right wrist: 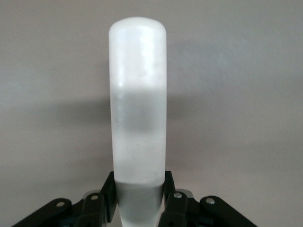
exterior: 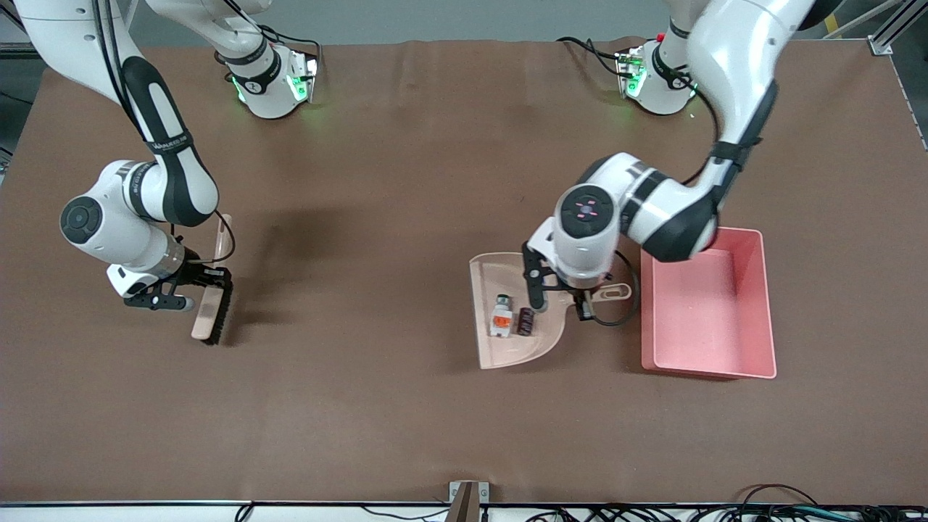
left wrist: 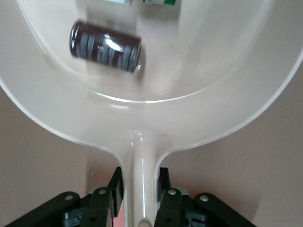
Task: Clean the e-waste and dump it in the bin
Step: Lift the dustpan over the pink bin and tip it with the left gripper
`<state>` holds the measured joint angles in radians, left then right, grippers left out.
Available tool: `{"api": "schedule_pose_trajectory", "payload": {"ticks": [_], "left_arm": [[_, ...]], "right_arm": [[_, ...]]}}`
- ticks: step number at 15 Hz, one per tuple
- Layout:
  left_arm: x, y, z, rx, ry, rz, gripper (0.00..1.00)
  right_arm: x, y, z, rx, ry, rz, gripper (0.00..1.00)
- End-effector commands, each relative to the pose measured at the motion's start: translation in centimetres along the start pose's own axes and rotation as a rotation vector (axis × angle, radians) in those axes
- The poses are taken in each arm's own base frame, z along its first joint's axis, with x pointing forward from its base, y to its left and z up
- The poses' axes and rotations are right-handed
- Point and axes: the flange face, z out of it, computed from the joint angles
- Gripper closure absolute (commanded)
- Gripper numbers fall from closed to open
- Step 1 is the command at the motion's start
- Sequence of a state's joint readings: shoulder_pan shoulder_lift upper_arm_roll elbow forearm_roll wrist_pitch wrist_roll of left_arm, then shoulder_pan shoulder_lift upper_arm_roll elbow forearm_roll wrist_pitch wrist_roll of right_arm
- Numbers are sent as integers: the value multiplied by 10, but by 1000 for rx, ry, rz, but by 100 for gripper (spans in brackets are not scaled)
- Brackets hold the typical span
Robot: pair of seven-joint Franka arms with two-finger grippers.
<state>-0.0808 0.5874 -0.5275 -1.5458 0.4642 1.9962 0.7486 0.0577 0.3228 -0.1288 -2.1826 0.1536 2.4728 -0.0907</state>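
My left gripper (exterior: 580, 293) is shut on the handle of the beige dustpan (exterior: 507, 348), right beside the pink bin (exterior: 763, 304). Both e-waste parts lie in the pan: the white-grey one with green and orange bits (exterior: 501, 316) and the dark block (exterior: 525, 321). The left wrist view shows the left gripper (left wrist: 140, 189) clamping the handle, the dustpan (left wrist: 199, 94), the dark part (left wrist: 105, 46) and the edge of the white part (left wrist: 156, 2). My right gripper (exterior: 194, 279) is shut on a brush (exterior: 210, 315) with dark bristles, near the right arm's end. The right wrist view shows the right gripper (right wrist: 138, 194) on the brush handle (right wrist: 137, 104).
The bin holds nothing that I can see. The brown table (exterior: 377, 217) spreads wide between the brush and the dustpan. Cables hang along the table's front edge (exterior: 652, 511).
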Motion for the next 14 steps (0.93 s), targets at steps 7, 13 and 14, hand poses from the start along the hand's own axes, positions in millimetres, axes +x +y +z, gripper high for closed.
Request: {"api": "schedule_pose_trajectory", "payload": {"ticks": [7,13,14], "left_arm": [[-187,-12,-10,-19,1,90,100],[-309,-13,-3,-32,-153,175,100],[-327,-13,-6,-38,-167,186,100]], "right_arm": [[-24,9,15,-8,-10,-22,98],[-25,10,27,-11,-30,-21,90],[-26,11,28,-12,-31,-19,86]]}}
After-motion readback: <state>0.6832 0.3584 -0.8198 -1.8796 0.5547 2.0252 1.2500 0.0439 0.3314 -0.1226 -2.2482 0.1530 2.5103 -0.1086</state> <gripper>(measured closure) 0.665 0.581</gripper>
